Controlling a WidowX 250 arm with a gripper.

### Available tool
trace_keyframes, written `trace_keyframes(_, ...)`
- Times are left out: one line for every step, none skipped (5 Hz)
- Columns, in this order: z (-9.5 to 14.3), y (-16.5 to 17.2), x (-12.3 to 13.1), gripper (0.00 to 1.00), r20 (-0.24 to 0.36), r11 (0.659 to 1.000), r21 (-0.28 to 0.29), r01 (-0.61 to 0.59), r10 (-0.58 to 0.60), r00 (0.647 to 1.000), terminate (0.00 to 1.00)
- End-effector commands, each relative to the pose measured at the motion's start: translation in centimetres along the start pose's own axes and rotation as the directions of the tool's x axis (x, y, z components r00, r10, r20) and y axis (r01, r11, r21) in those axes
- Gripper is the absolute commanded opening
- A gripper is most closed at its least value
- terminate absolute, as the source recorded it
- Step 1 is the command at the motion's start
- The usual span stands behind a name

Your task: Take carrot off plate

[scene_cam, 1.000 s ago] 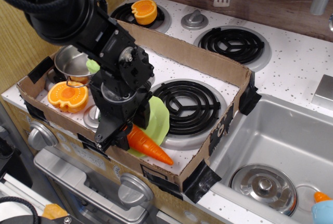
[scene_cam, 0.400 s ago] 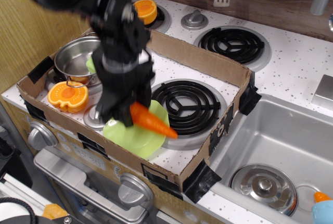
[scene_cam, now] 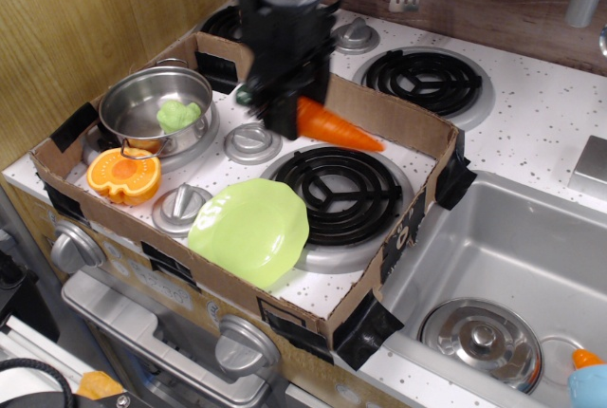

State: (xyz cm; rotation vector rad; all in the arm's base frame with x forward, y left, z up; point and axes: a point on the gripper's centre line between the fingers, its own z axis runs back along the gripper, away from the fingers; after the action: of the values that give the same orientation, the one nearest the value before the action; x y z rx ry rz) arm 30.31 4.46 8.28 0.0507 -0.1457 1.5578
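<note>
My gripper (scene_cam: 289, 109) is shut on the thick end of the orange toy carrot (scene_cam: 334, 124) and holds it in the air above the far edge of the front burner (scene_cam: 334, 185), its tip pointing right. The carrot's green stub pokes out to the left of the fingers. The lime-green scalloped plate (scene_cam: 248, 231) lies bare at the front of the cardboard tray (scene_cam: 398, 237), below and to the left of the carrot, well apart from it.
A steel pot (scene_cam: 152, 104) with a small pale green piece (scene_cam: 178, 114) stands at the left. A flat orange pumpkin half (scene_cam: 121, 175) lies in front of it. Stove knobs (scene_cam: 252, 142) sit between. The sink (scene_cam: 512, 266) is at the right.
My gripper has lifted the carrot off the plate and carried it up and toward the back of the stove. The plate, tilted earlier, now lies flat and uncovered.
</note>
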Motion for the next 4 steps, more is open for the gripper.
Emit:
trace_keyframes(1.6, -6.4, 1.9, 0.0, 0.05, 0.995, -0.101, 0.017, -0.012, 0.999, 0.0)
trace_keyframes(0.1, -7.4, 3.8, 0.0, 0.054, 0.987, -0.154, 0.056, -0.048, 0.997, 0.0)
trace_keyframes(-1.4, -8.3, 5.1, 0.0, 0.07, 0.988, -0.135, 0.076, -0.067, 0.995, 0.0)
trace_keyframes(-2.8, -9.5, 6.8, 0.0, 0.102, 0.983, -0.125, 0.134, -0.121, 0.987, 0.0)
